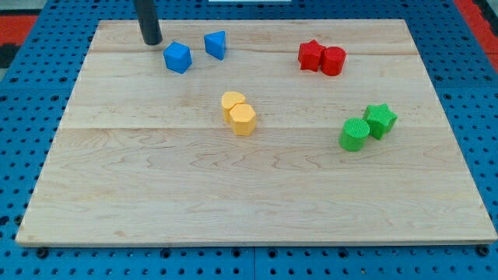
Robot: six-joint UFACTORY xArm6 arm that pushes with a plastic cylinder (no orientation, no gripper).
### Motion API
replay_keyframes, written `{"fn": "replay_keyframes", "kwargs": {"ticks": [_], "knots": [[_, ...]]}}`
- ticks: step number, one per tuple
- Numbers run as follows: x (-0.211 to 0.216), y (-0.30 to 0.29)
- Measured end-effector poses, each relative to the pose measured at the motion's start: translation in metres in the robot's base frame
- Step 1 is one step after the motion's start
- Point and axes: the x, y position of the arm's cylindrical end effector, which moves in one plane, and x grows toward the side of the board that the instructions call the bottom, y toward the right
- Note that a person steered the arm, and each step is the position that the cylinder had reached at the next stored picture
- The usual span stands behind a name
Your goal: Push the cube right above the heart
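Note:
My tip (pixel 151 41) rests on the board near its top left corner, just up and left of a blue cube (pixel 177 57), with a small gap between them. A blue triangular block (pixel 216 44) lies to the right of the cube. A yellow heart (pixel 243 120) sits near the board's middle, touching a second yellow block (pixel 232 102) at its upper left. The blue cube is well up and to the left of the heart.
Two red blocks, a star (pixel 310 55) and a round-sided one (pixel 333 60), touch at the top right. A green cylinder (pixel 354 134) and a green star (pixel 380 119) touch at the right. The wooden board (pixel 249 202) lies on a blue pegboard.

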Motion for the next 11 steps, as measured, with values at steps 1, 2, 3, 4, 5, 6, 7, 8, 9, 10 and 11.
{"fn": "replay_keyframes", "kwargs": {"ticks": [1,2,3,4,5,6,7,8,9,10,11], "knots": [[0.027,0.056],[0.047,0.122],[0.009,0.063],[0.039,0.032],[0.080,0.034],[0.082,0.119],[0.073,0.082],[0.037,0.065],[0.003,0.109],[0.034,0.158],[0.077,0.178]]}}
